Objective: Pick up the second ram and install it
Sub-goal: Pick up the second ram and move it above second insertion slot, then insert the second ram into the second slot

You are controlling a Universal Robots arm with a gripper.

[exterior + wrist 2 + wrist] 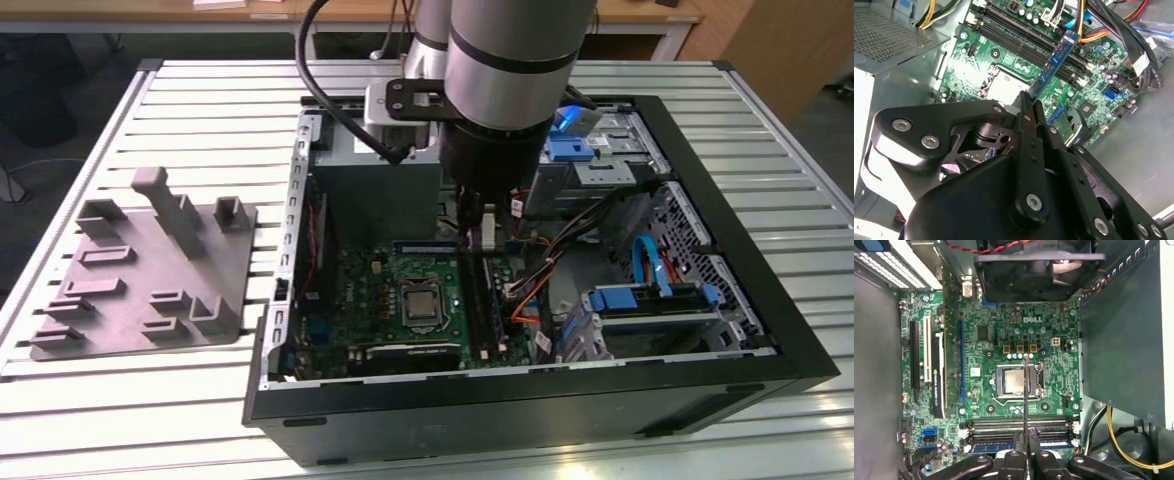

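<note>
Blue-green ram [1056, 55] is pinched near its middle between the jaws of the gripper [1031, 100], which are closed flat on its faces. The rest of the stick juts out past the fingers [1026, 117] on both sides, about level above the board [979, 65]. Its far end is over the black slots [1024, 32] and it isn't seated; can't tell whether the tip touches anything.

First wrist view: ram [1025, 390] is seen edge-on as a thin dark line from the gripper [1025, 440] across the slots [1019, 425] toward the socket [1013, 380]. A bluish strip [999, 445] lies along the slot rail nearest the gripper. The fan [1039, 265] is at the far end of the board [979, 370].

Exterior view: the arm [514, 70] reaches straight down into the open case [534, 410], with the gripper [477, 225] low inside, at 1 o'clock from the socket [420, 300]. The grey PSU [380, 185] is at 12 o'clock from the socket. The grey tray [147, 270] sits on the slatted table [200, 100] at 9 o'clock from the case, apart from it.
</note>
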